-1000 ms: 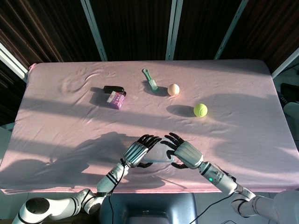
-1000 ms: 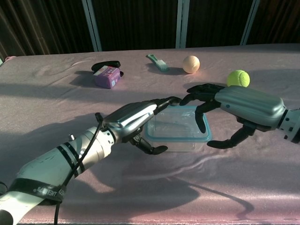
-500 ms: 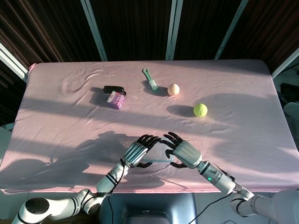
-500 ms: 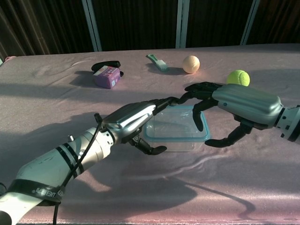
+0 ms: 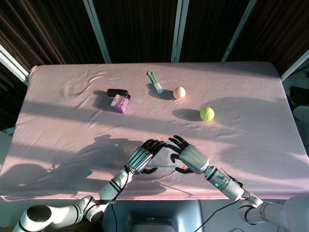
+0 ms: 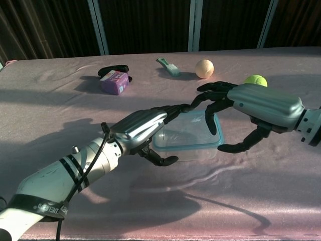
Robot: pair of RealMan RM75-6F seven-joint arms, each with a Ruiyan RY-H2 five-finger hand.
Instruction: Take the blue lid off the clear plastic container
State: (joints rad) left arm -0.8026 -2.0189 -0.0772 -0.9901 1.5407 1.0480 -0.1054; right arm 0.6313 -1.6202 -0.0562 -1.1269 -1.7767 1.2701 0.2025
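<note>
The clear plastic container [image 6: 183, 153] with its blue lid [image 6: 188, 134] stands near the table's front edge; the head view shows only a sliver of it [image 5: 163, 162] between both hands. My left hand [image 6: 141, 129] grips the container's left end, its fingers reaching along the far rim and its thumb on the near side. My right hand [image 6: 263, 104] comes in from the right, fingers hooked over the lid's right edge and thumb at its near right corner. The lid still lies over the container. Whether its right side has come loose I cannot tell.
Further back lie a tennis ball [image 5: 207, 114], a peach-coloured ball [image 5: 179, 92], a green brush [image 5: 155, 82], a purple box [image 5: 119, 103] and a black object [image 5: 118, 92]. The pink cloth's front edge [image 5: 159, 195] runs beneath my forearms.
My right hand has risen slightly and moved very slightly to the left, its fingers still on the lid's right edge. The left hand and the container have hardly moved.
</note>
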